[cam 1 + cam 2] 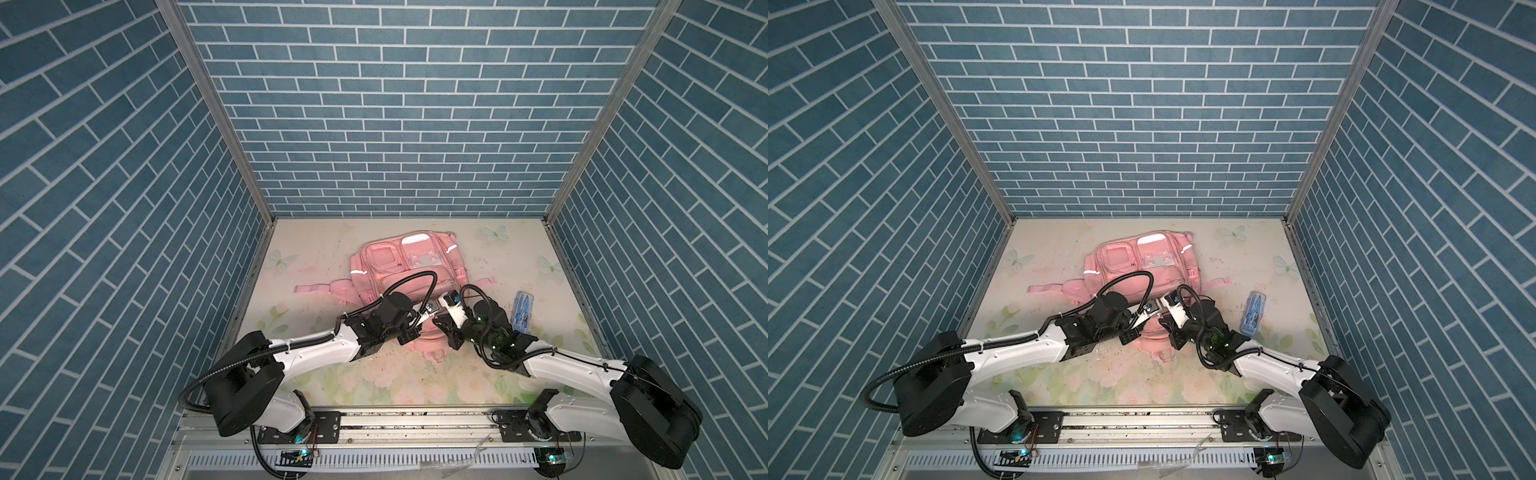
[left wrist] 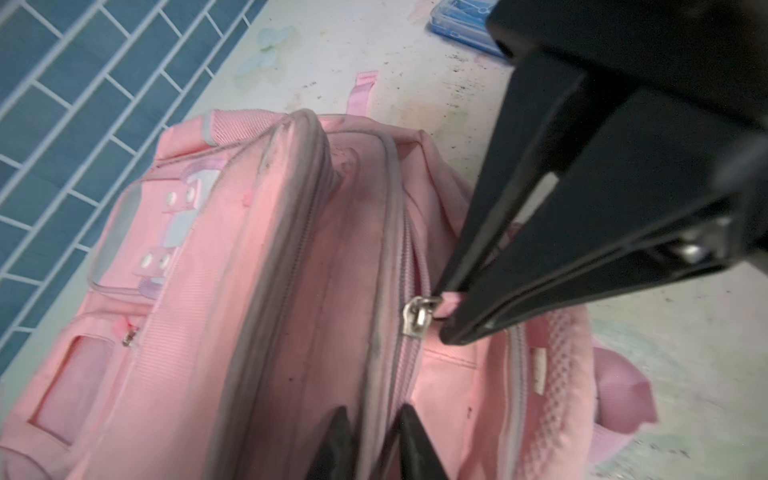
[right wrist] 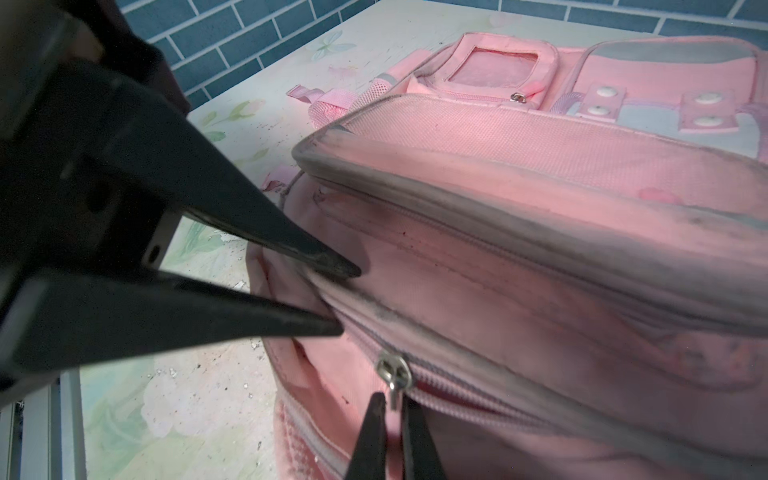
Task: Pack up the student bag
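The large pink fabric student bag (image 1: 399, 266) is lying front-up in the middle of the floral-printed tabletop (image 1: 332, 374), its long axis running near to far and its top end pointing near, toward both arms. The right gripper (image 2: 451, 326) is pinching the small pink fabric pull tab (image 2: 451, 300) of the silver metal zip slider (image 2: 417, 316) on the main compartment, jaws closed tight on it. Just left of the slider, the left gripper (image 3: 348, 297) is closing its jaws around the bag's zip-edge fabric, not yet clamped on it. To the right of the slider the compartment is gaping a little and showing pink lining; to its left the closed grey-edged teeth are running toward the left gripper. So to open it further the pull is probably needing to go leftward along those teeth, toward the left gripper, and the right arm is the one placed for it. A flat blue clear plastic case (image 1: 523, 311) is lying on the tabletop well to the right of the bag
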Motion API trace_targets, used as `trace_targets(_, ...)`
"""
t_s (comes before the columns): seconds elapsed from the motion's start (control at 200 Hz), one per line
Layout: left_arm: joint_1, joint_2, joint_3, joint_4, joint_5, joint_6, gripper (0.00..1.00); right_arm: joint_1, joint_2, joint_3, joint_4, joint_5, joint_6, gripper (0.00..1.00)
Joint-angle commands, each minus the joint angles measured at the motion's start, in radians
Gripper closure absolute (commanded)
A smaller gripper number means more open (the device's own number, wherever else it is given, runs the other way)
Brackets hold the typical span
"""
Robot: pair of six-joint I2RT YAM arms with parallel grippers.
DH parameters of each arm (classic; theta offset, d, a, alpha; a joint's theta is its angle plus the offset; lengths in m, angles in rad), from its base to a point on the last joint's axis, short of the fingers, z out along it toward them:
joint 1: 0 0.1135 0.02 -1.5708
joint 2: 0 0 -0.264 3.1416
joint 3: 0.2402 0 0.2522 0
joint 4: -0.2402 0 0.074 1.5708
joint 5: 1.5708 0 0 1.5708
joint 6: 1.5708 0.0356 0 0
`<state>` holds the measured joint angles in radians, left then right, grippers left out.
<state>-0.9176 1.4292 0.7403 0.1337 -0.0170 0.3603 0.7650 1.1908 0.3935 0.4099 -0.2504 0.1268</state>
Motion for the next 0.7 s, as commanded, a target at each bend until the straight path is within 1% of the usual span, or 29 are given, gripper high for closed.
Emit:
trace_targets(0.0, 0.002, -0.022, -0.016, 0.026, -0.09, 0.045, 0.96, 0.005, -0.058, -0.014, 0.084, 0.007, 0.028, 1.0)
trace_targets(0.02, 0.005, -0.03, -0.021, 0.028, -0.087, 0.051, 1.0, 0.005, -0.063, -0.016, 0.084, 0.022, 0.03, 1.0)
trace_targets(0.075, 0.02, -0.051, -0.029, 0.018, -0.063, 0.066, 1.0, 0.0, -0.073, -0.016, 0.073, 0.048, 0.024, 1.0)
trace_targets(0.13, 0.043, -0.071, -0.034, -0.007, -0.045, 0.07, 1.0, -0.016, -0.083, -0.017, 0.067, 0.048, 0.021, 1.0)
trace_targets(0.28, 0.114, -0.177, -0.083, -0.08, 0.016, 0.106, 1.0, -0.1, -0.115, -0.029, 0.046, 0.039, 0.035, 1.0)
trace_targets(0.435, 0.223, -0.318, -0.142, -0.157, 0.107, 0.172, 1.0, -0.205, -0.107, -0.019, -0.01, 0.054, 0.041, 1.0)
trace_targets(0.545, 0.305, -0.366, -0.145, -0.222, 0.121, 0.238, 1.0, -0.246, -0.065, 0.014, -0.035, 0.043, 0.033, 1.0)
trace_targets(0.605, 0.353, -0.376, -0.141, -0.242, 0.127, 0.262, 1.0, -0.248, -0.043, 0.034, -0.039, 0.016, 0.016, 1.0)
trace_targets(0.645, 0.389, -0.381, -0.14, -0.248, 0.131, 0.277, 1.0, -0.248, -0.031, 0.046, -0.035, -0.043, -0.002, 1.0)
trace_targets(0.69, 0.406, -0.384, -0.133, -0.272, 0.147, 0.318, 1.0, -0.246, -0.021, 0.053, -0.015, -0.121, -0.016, 1.0)
